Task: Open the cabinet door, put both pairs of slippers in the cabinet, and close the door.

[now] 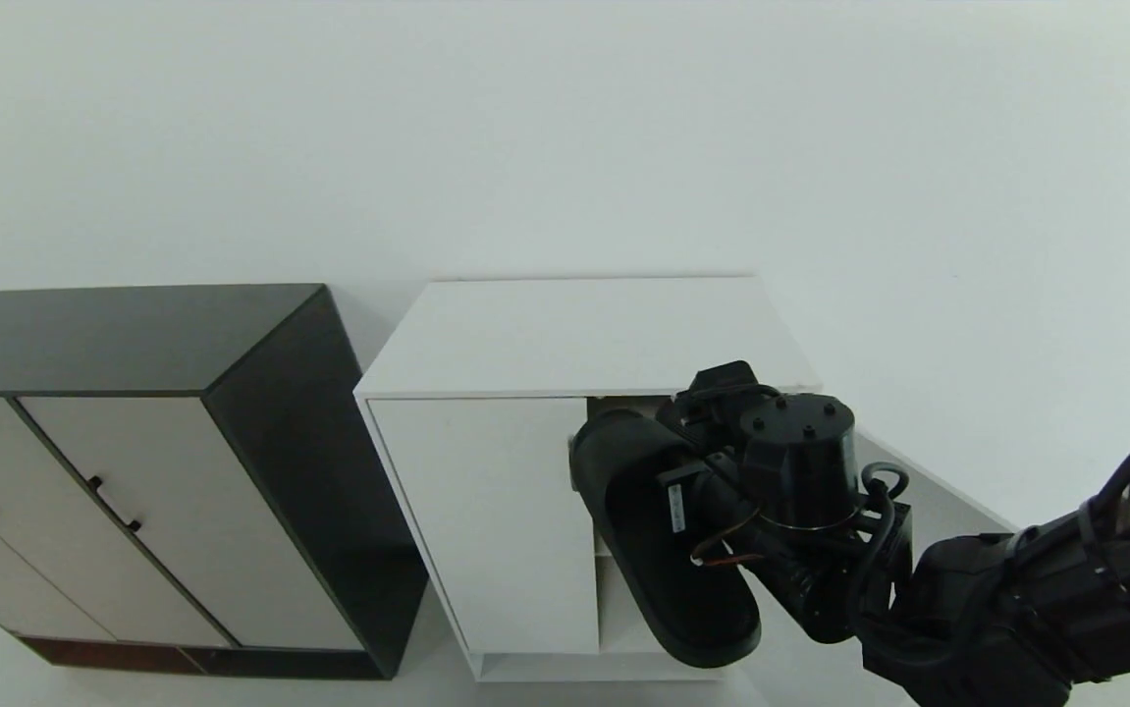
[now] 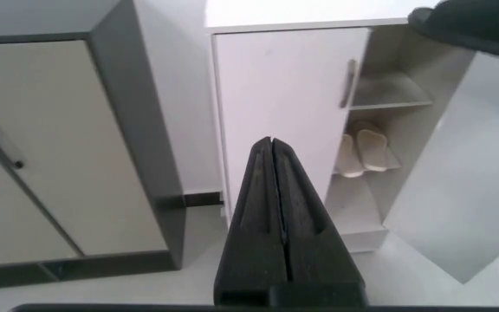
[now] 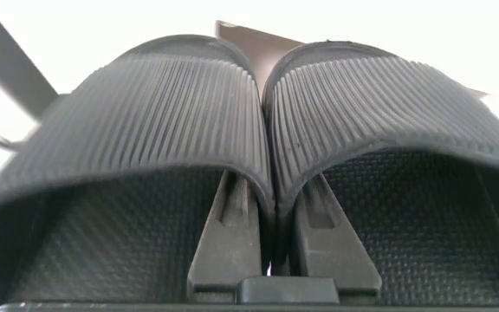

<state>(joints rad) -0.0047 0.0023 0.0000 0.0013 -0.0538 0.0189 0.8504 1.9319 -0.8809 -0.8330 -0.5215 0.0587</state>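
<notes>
- A dark cabinet (image 1: 133,412) with pale doors fills the lower left of the head view.
- Just right of it, at centre frame, stands the white cabinet (image 1: 574,334). Its left door (image 1: 486,520) is closed, and the right-hand compartment is open.
- In the left wrist view, the left tool (image 2: 272,152) rises from the bottom centre of the frame. Its two dark fingers are pressed together with nothing between them, and it hangs in front of the white cabinet's closed door, apart from it.
- Right of centre in that view, a pale pair of slippers (image 2: 364,149) lies side by side on a shelf inside the open compartment, with another shelf above.
- The black slippers (image 1: 672,550) hang right of centre in the lower half of the head view, in front of the open compartment. Their upper sides face the camera and their long side runs up and down the frame.
- In the right wrist view, the right tool (image 3: 271,208) is clenched on the black pair. One finger reaches under each ribbed strap, and the two inner strap walls are pinched together between them.
- In the right part of the left wrist view, the opened cabinet door (image 2: 470,165) swings out toward the camera as a grey panel.
</notes>
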